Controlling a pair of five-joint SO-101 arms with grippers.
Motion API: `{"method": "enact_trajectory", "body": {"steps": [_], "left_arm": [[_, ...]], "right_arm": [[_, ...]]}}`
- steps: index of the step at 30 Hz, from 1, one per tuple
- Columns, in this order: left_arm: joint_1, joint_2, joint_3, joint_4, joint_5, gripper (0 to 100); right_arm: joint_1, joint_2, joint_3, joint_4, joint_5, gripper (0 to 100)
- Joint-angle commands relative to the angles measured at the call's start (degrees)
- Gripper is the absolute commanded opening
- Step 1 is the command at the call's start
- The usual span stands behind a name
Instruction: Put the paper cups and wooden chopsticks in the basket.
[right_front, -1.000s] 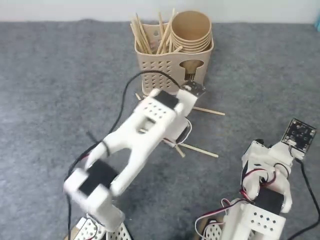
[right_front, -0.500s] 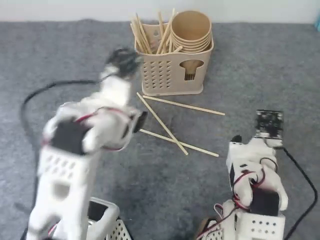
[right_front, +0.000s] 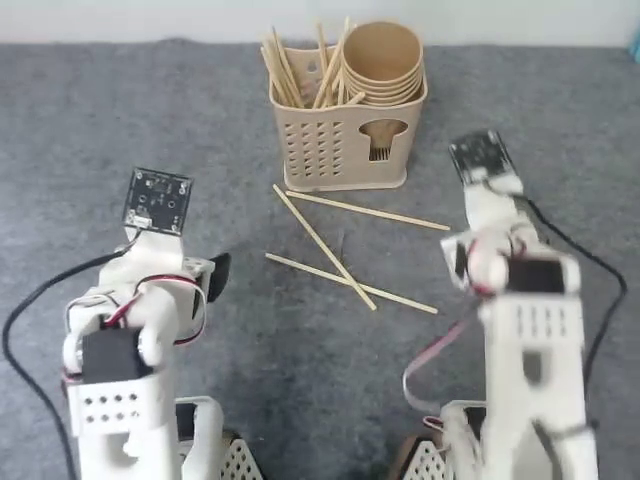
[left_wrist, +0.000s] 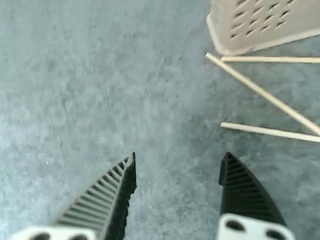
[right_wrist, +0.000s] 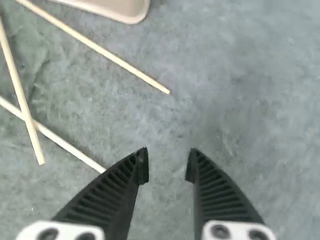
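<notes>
Left arm has pulled back from the basket to the near-left of the counter and sits folded. Right arm has swung forward. Left claw gapes wide, empty, over grey surface. Right claw is parted narrowly, empty, near the stick ends. Three wooden chopsticks lie crossed before the basket. The paper cups sit stacked inside it beside other chopsticks.
</notes>
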Motion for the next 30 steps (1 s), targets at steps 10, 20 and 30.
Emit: {"method": "enact_trajectory", "body": {"steps": [10,20,30], "left_arm": [[-6.9,-1.5,16.4,-22.0,6.7,26],[-6.9,-1.6,18.9,-25.8,6.7,26],[-6.9,-1.6,18.9,-25.8,6.6,26]], "right_arm": [[-7.4,36.4,-16.3,-6.4,41.3,25.7],[-11.5,49.8,-28.7,-5.6,55.1,17.6],[-9.6,56.8,-36.0,-5.8,57.4,19.4]]}}
